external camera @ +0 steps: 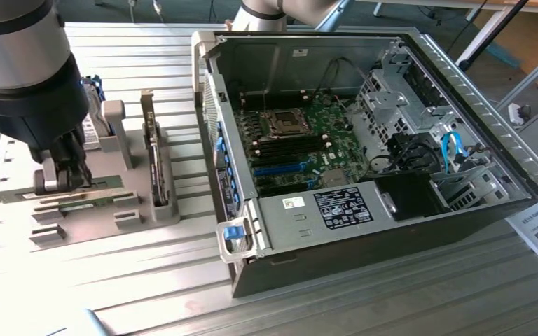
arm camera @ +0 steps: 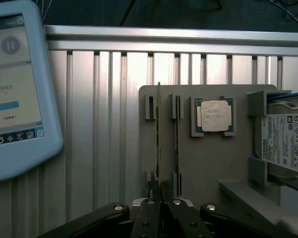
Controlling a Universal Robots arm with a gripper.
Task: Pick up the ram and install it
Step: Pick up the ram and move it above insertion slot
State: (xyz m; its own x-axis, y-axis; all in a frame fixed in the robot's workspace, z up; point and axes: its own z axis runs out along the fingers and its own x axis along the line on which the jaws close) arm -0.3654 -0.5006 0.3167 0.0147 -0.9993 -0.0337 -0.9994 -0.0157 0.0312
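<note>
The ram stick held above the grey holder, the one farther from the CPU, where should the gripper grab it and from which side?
Pinch the ram across its two flat faces at the free top edge, coming straight down. It is on edge above the grey holder, ends clear of the slots, with a second stick close beside it. The gripper is shut on it that way.

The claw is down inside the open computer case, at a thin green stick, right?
No: the exterior view shows the claw down at the grey tray beside the case, not inside it. It is at a thin green stick.
</note>
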